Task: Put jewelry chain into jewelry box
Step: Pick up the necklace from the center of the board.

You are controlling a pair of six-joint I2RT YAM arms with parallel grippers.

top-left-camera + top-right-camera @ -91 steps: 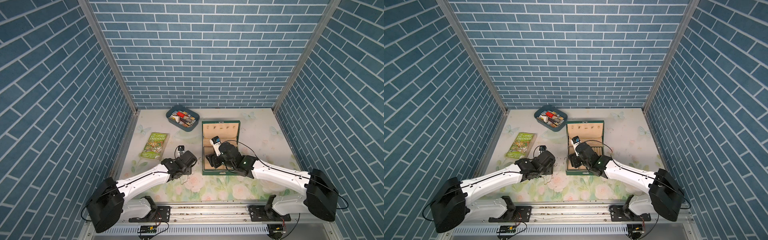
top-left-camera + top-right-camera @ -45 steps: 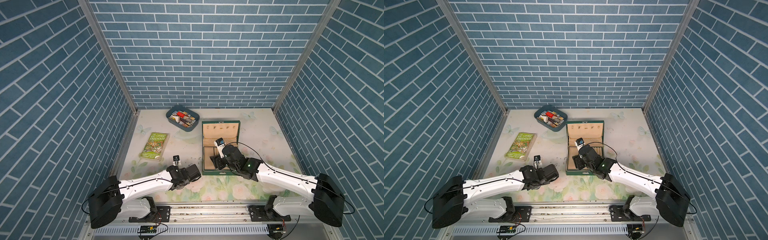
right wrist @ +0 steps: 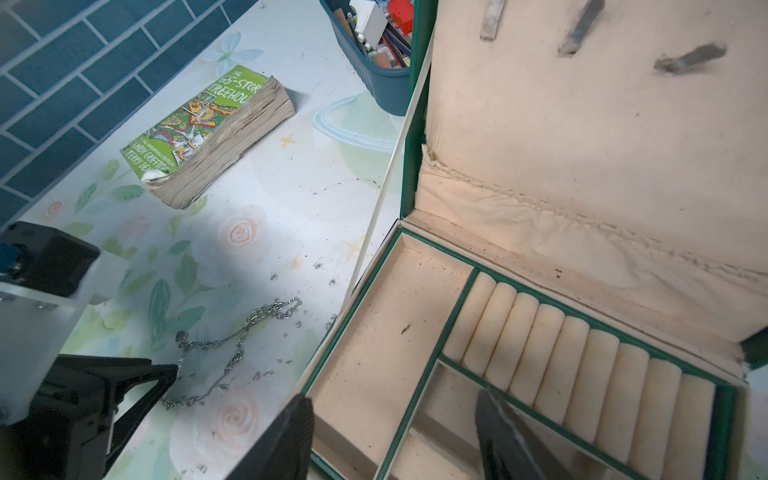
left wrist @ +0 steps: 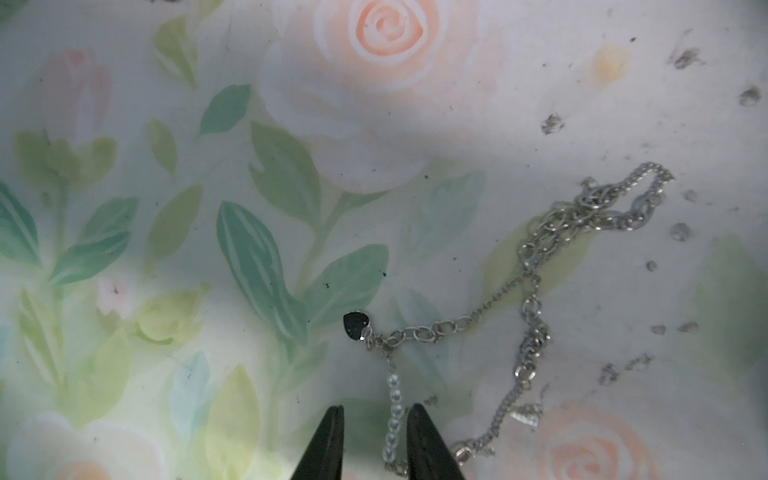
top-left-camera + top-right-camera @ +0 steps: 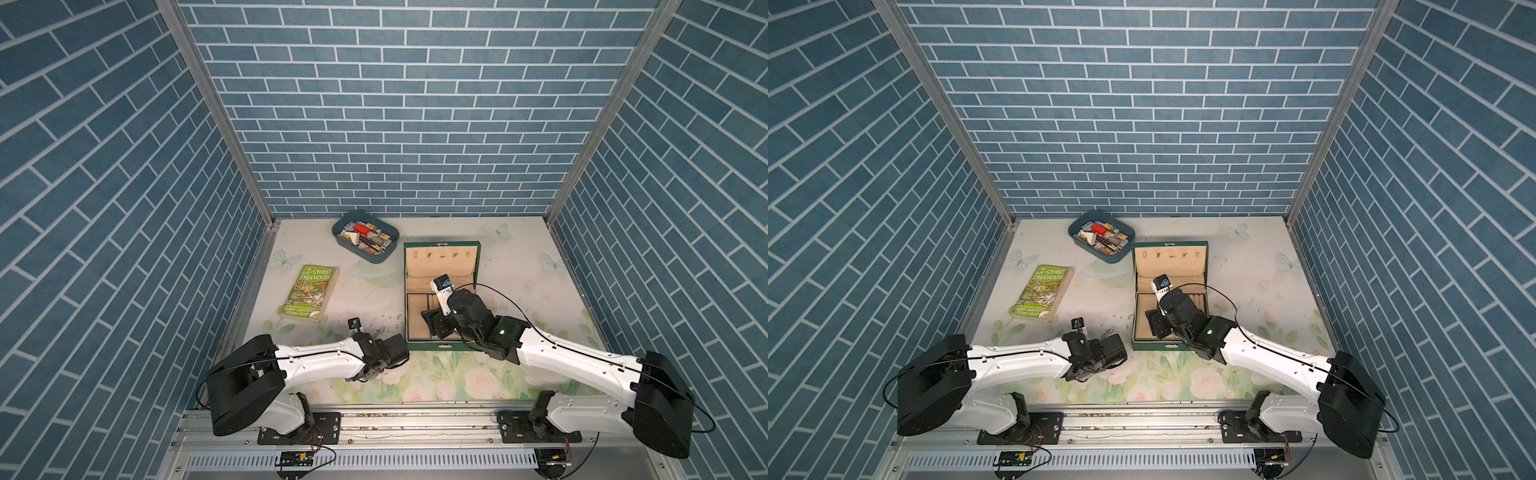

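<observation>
The left pincer (image 4: 376,440) sits low over the table (image 4: 415,124), its two dark tips a narrow gap apart with a beaded strand of the one jewelry chain (image 4: 528,266) running between them; whether they pinch it I cannot tell. The rest of the chain lies loose on the table beyond the tips, its dark heart charm (image 4: 356,325) just ahead. The right pincer (image 3: 395,432) stands open over the one jewelry box (image 3: 424,124), lid up, both fingers above the box's inside. Farther off lie one book (image 5: 309,293) and one bin (image 5: 365,242).
</observation>
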